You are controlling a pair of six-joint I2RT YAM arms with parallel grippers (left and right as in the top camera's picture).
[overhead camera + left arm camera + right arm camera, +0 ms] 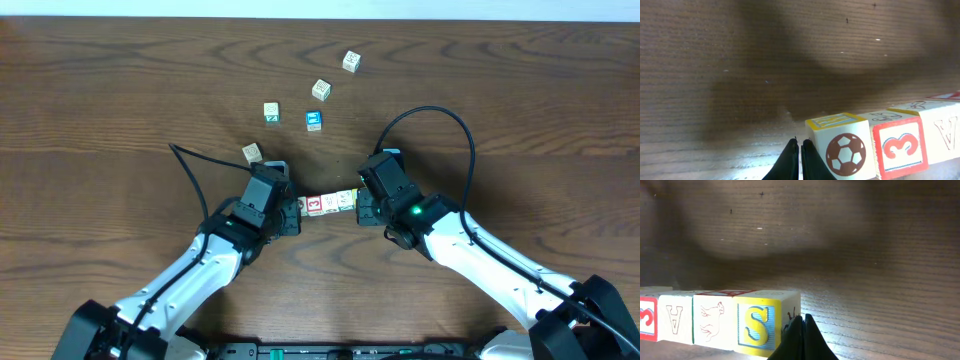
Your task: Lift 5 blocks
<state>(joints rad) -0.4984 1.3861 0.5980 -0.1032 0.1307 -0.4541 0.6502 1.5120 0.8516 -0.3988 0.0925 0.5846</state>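
While the blocks (330,203) line up end to end in one tight row between the arms, the left claw (799,146) and right claw (802,321), each closed tight and gripping nothing, touch its opposite ends. Loose cubes (321,90) lie farther back on the bench (120,100).

Bright, even overhead view; wrist views dim, with broad soft shadows.
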